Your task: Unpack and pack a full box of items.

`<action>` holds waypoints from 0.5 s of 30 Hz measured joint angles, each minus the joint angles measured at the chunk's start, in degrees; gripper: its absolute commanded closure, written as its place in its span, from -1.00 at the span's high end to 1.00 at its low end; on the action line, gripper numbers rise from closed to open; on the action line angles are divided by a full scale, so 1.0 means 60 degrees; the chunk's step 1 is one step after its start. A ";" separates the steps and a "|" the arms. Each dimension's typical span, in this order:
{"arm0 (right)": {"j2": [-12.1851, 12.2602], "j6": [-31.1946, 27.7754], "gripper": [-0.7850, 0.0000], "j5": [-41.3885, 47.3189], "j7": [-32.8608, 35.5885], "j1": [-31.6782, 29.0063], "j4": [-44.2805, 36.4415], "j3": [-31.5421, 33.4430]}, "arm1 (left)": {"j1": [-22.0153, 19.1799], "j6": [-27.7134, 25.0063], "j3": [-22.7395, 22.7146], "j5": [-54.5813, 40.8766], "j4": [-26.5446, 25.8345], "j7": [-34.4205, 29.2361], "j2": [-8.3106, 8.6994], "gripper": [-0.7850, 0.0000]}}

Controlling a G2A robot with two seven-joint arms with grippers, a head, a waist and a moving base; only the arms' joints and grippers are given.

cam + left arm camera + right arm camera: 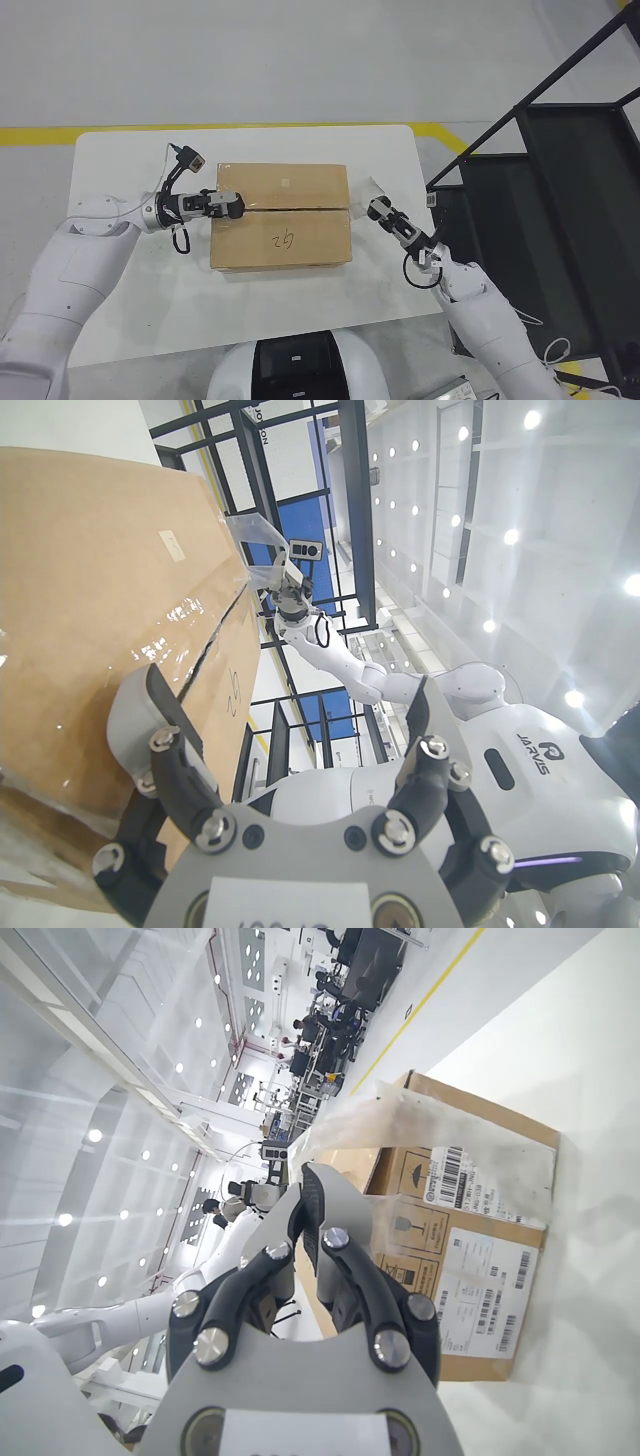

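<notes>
Plainly, the cardboard box (282, 215) sits in the middle of the white table (130, 170), its two top flaps folded shut and meeting along a seam that runs end to end. The right gripper (307, 1178) is at the box's right end, its fingers pinched tight on a strip of clear tape (400, 1128) that lifts away from that end, over the printed labels. The left gripper (287, 680) is at the opposite end, level with the seam, fingers spread wide and holding nothing; one finger lies close against the box top, though I cannot tell whether it touches. The tape looks thin, limp and sticky, so it would likely stretch or tear if pulled sideways. A grip close to where it leaves the cardboard, pulling along its length, seems safest. The box itself is stiff, and probably weighty if it is full, so it should stay put under a gentle pull. The flaps are best taken by their free edges at the seam, where the left wrist view shows a dark gap.
</notes>
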 measured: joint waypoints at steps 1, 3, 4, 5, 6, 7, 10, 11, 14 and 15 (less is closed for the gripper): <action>-0.0004 -0.0094 -1.00 -0.0139 -0.0062 0.0008 -0.0003 0.0009 | 0.0003 0.0002 0.0002 -0.0008 -0.0003 -0.0003 0.0000 1.00; -0.0016 -0.0337 -1.00 -0.0476 -0.0239 0.0008 -0.0057 0.0033 | 0.0005 0.0005 0.0008 -0.0018 -0.0007 -0.0004 -0.0001 1.00; -0.0020 -0.0430 -1.00 -0.0626 -0.0315 0.0001 -0.0093 0.0042 | 0.0005 0.0007 0.0012 -0.0016 -0.0010 -0.0007 -0.0001 1.00; -0.0024 -0.0513 -1.00 -0.0796 -0.0380 -0.0001 -0.0133 0.0053 | 0.0003 0.0010 0.0017 -0.0009 -0.0013 -0.0010 -0.0001 1.00; -0.0027 -0.0595 -1.00 -0.1052 -0.0475 0.0001 -0.0185 0.0072 | 0.0001 0.0011 0.0022 -0.0005 -0.0015 -0.0011 -0.0002 1.00; -0.0031 -0.0644 -0.98 -0.1264 -0.0558 0.0004 -0.0227 0.0083 | 0.0000 0.0012 0.0026 -0.0006 -0.0017 -0.0011 -0.0003 1.00; -0.0060 -0.0749 -0.91 -0.1930 -0.0885 0.0002 -0.0363 0.0069 | -0.0003 0.0025 0.0042 -0.0016 -0.0024 -0.0024 -0.0007 1.00; -0.0072 -0.0750 -0.91 -0.2105 -0.0981 -0.0001 -0.0397 0.0047 | -0.0005 0.0026 0.0044 -0.0015 -0.0024 -0.0025 -0.0008 1.00; -0.0113 -0.0635 -0.89 -0.2606 -0.1241 0.0033 -0.0448 -0.0058 | -0.0013 0.0031 0.0052 -0.0008 -0.0008 -0.0031 -0.0009 1.00; -0.0128 -0.0614 -0.90 -0.2788 -0.1308 0.0062 -0.0466 -0.0107 | -0.0018 0.0033 0.0055 0.0007 -0.0004 -0.0033 -0.0009 1.00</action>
